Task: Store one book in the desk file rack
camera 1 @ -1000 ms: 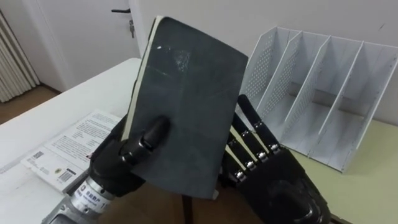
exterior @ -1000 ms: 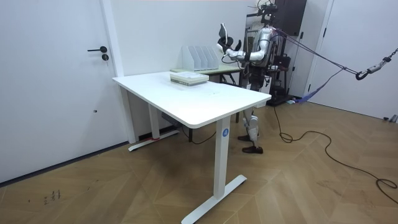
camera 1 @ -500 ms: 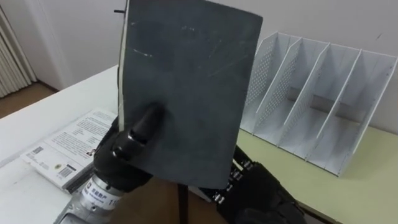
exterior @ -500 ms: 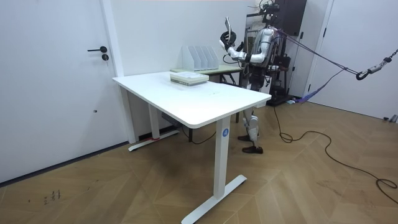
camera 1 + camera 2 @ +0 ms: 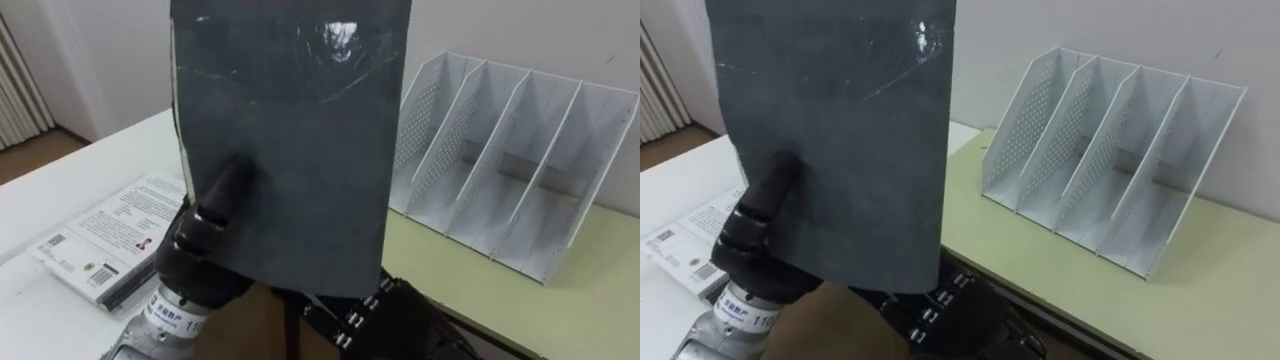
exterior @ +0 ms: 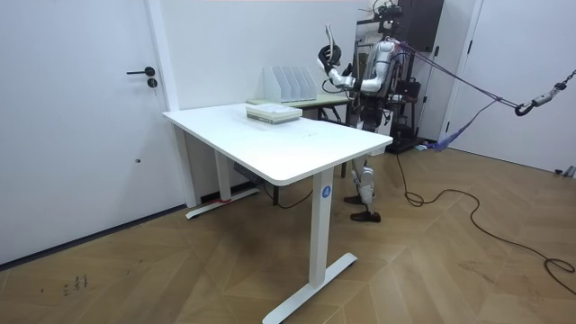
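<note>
The left hand [image 5: 200, 255] is gripping a scuffed dark grey hardcover book [image 5: 290, 140] upright, thumb pressing its cover; the white perforated metal file rack [image 5: 510, 180] is standing at its 3 o'clock; the right hand [image 5: 410, 325] is sitting at its 6 o'clock edge, open, not gripping
</note>
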Available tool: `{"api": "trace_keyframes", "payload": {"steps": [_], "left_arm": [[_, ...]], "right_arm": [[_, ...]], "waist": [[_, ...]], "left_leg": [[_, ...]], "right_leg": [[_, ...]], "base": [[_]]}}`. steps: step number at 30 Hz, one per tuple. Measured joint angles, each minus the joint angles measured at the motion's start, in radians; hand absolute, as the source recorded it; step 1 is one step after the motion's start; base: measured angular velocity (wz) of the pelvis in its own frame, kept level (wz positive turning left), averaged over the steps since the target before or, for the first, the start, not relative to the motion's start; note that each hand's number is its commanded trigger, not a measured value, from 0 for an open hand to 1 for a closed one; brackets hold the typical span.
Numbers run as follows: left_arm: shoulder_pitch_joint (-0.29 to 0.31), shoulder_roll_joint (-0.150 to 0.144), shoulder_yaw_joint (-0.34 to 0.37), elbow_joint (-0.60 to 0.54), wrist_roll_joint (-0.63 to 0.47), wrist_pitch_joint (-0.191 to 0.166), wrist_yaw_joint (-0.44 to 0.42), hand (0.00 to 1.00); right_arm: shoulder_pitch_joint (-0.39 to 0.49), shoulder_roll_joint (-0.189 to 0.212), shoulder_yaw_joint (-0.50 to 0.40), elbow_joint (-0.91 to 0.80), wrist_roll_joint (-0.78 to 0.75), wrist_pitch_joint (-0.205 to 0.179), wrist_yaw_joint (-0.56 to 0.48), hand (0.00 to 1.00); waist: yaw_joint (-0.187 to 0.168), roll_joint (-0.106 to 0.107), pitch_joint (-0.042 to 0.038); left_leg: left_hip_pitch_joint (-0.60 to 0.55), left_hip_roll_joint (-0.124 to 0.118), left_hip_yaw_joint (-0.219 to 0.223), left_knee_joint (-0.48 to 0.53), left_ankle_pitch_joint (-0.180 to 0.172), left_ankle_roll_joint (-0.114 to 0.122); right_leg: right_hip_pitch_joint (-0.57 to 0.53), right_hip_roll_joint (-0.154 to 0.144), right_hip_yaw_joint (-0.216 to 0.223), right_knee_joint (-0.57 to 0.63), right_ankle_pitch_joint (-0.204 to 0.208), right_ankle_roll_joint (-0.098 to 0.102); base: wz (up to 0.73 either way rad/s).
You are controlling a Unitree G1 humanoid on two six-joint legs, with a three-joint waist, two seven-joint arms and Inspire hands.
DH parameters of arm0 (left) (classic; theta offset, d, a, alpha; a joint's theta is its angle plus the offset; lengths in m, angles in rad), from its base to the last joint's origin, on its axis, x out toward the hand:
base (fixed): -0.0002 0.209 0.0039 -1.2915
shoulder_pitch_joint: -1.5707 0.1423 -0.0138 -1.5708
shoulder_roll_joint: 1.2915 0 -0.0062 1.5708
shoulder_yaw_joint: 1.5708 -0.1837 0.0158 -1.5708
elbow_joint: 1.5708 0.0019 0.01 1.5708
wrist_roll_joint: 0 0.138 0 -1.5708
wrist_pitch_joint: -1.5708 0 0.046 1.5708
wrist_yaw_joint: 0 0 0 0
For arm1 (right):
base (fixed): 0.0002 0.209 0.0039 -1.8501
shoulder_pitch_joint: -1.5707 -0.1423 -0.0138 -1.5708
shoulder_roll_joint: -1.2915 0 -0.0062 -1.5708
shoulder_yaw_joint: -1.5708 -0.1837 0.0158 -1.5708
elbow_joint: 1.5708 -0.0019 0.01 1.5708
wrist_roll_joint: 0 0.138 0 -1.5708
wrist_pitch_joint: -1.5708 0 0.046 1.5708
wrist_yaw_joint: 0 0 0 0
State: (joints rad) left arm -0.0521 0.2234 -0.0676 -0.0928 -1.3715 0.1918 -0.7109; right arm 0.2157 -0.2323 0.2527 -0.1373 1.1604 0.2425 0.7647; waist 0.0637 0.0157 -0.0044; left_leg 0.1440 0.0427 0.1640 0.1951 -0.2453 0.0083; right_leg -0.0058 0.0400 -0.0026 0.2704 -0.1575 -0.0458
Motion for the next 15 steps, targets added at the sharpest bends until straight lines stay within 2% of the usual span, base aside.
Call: {"api": "trace_keyframes", "payload": {"steps": [3, 6, 9, 12, 15], "left_arm": [[0.000, 0.011, 0.000, 0.000, 0.001, 0.000, 0.000, 1.00], [0.002, 0.034, -0.002, 0.000, 0.012, 0.000, -0.001, 1.00], [0.002, 0.067, -0.017, 0.000, 0.063, 0.017, -0.003, 1.00], [0.002, 0.086, -0.017, 0.002, 0.078, 0.027, -0.003, 1.00], [0.003, 0.113, -0.017, 0.013, 0.078, 0.036, -0.003, 1.00]], "right_arm": [[0.000, -0.001, 0.000, 0.000, -0.003, 0.000, 0.001, 0.00], [0.000, -0.003, -0.001, 0.000, -0.025, 0.000, 0.003, 0.00], [0.001, -0.006, 0.000, 0.000, -0.023, 0.001, 0.003, 0.00], [0.002, -0.011, 0.000, 0.000, -0.017, 0.001, 0.002, 0.00], [0.001, -0.023, 0.000, -0.003, -0.011, 0.001, 0.001, 0.00]], "waist": [[0.000, 0.000, 0.0002], [0.001, 0.003, 0.0005], [0.001, 0.020, 0.0046], [0.000, 0.031, 0.0050], [0.005, 0.041, -0.0010]], "left_leg": [[-0.001, 0.001, 0.001, 0.000, -0.001, -0.001], [0.002, 0.002, 0.001, -0.004, -0.001, -0.001], [0.003, 0.000, 0.001, -0.006, -0.001, -0.001], [-0.003, -0.001, 0.002, -0.007, -0.001, -0.001], [-0.003, -0.001, 0.002, -0.006, -0.001, -0.001]], "right_leg": [[0.000, 0.001, -0.001, -0.004, 0.000, 0.000], [0.000, 0.002, -0.001, -0.005, 0.000, 0.000], [0.001, 0.001, 0.000, -0.003, 0.000, 0.000], [-0.010, 0.000, 0.002, 0.004, -0.001, 0.001], [-0.011, 0.001, 0.002, 0.007, -0.002, -0.001]], "base": [[0.00], [0.00], [0.00], [-0.02], [0.00]]}}
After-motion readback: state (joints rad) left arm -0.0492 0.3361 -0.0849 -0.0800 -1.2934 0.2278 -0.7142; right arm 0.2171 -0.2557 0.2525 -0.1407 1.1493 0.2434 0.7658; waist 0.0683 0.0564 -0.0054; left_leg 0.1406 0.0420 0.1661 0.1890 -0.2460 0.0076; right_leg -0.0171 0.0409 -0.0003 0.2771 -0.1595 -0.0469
